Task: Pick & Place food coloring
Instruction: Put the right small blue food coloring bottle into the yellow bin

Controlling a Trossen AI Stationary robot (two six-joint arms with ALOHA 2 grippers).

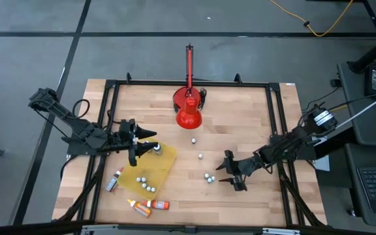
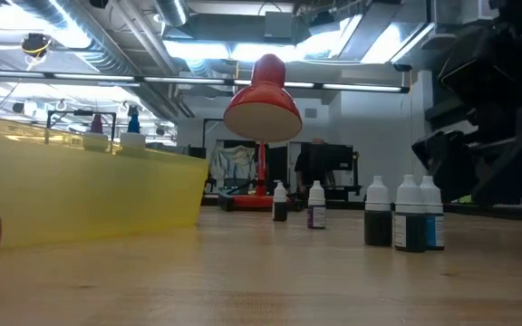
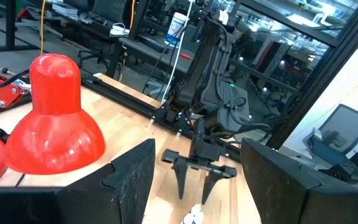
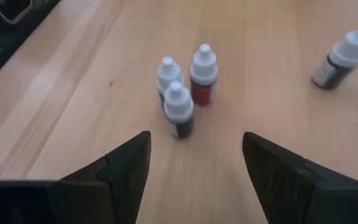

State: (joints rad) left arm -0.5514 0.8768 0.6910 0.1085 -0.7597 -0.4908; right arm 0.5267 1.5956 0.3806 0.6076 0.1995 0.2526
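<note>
Three small food coloring bottles (image 4: 182, 93) with white caps stand upright in a cluster on the wooden table, one red, the others dark. My right gripper (image 4: 196, 138) hovers open just short of them, slanting down, its fingers (image 1: 223, 168) on the table's right side of the cluster (image 1: 209, 177). Two more bottles (image 1: 201, 156) stand alone toward the lamp. My left gripper (image 1: 142, 145) is open with nothing between its fingers, raised over the far corner of a yellow tray (image 1: 165, 163) that holds several bottles (image 1: 146, 186).
A red desk lamp (image 1: 188, 112) stands at the table's far middle. Near the front left edge, orange bottles (image 1: 147, 206) and a red one (image 1: 114, 180) lie on their sides. A black frame (image 1: 274, 130) rims the table.
</note>
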